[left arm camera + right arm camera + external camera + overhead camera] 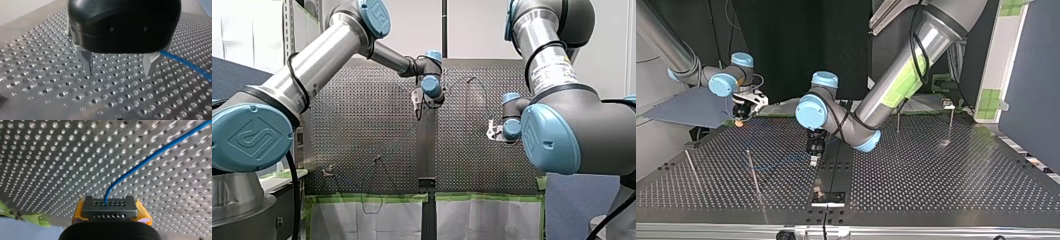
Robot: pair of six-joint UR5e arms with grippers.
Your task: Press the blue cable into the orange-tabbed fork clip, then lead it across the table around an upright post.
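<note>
Because the blue cable ends in a black plug, our right jaws clamp that plug, likely to anchor it; our left jaws hang open just above the desk beside the cable, seemingly poised to pinch it.

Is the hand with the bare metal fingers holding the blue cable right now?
No, the fingers of my left hand stand apart with nothing between them, and the blue cable passes beside one.
</note>
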